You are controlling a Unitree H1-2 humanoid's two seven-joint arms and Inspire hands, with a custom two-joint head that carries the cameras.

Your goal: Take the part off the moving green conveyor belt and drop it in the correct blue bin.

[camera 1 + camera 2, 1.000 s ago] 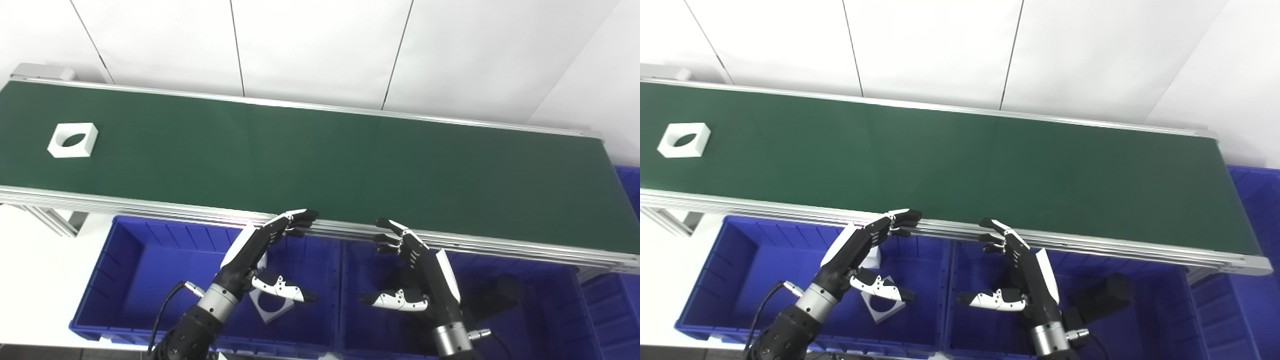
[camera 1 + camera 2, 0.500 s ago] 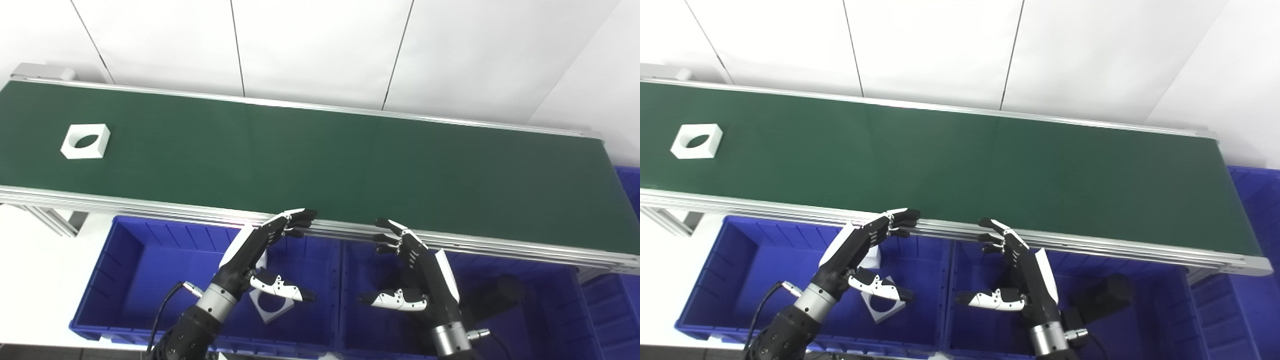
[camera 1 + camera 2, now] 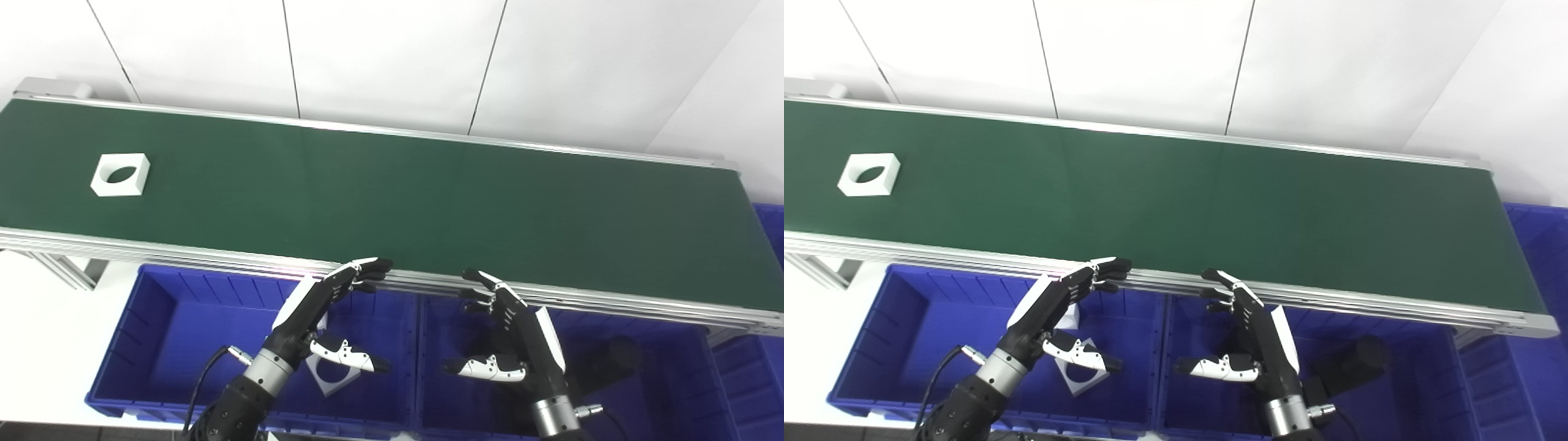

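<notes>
A white square part with a round hole (image 3: 120, 175) lies on the green conveyor belt (image 3: 392, 190) at its far left. My left hand (image 3: 318, 315) hovers open above the left blue bin (image 3: 153, 343), fingers stretched toward the belt's near rail. My right hand (image 3: 514, 334) is open too, over the right blue bin (image 3: 674, 392). Both hands hold nothing and are far from the part on the belt.
A white holed part (image 3: 331, 373) rests in the left bin under my left hand, another white piece behind it. A dark cylinder (image 3: 615, 358) lies in the right bin. Another blue bin (image 3: 768, 343) stands at the far right. White wall panels rise behind the belt.
The white part has ridden the belt to the right. Both hands have stayed almost still above the bins.
</notes>
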